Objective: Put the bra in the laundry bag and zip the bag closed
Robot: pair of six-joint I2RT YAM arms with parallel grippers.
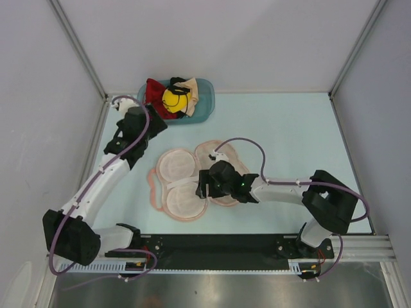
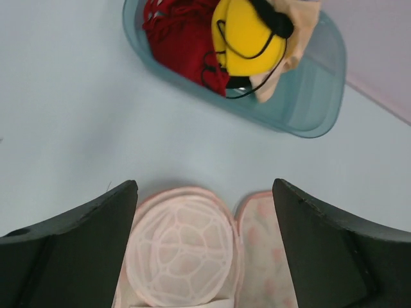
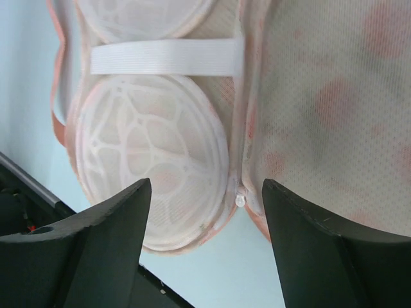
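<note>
Yellow bra (image 1: 175,98) sits in the blue basket (image 1: 204,108) against a red garment (image 1: 155,95); the laundry bag (image 1: 180,183) lies open on the pale counter (image 1: 289,135). Left wrist: left end effector (image 2: 204,192) gapes wide, empty. Right wrist: right end effector (image 3: 207,189) spread, empty, above the bag's mesh.

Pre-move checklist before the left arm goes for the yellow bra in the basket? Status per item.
1. Laundry bag lies open, both halves spread flat: ok.
2. Bra is exposed on top of the pile in the blue basket: ok.
3. Left gripper is open and empty: ok.
4. Left gripper is lined up over the bra: not ok, the basket lies ahead of the fingers.
5. Right gripper is open and empty, above the bag: ok.
6. Bra's black straps are free of the red garment: cannot tell.
</note>
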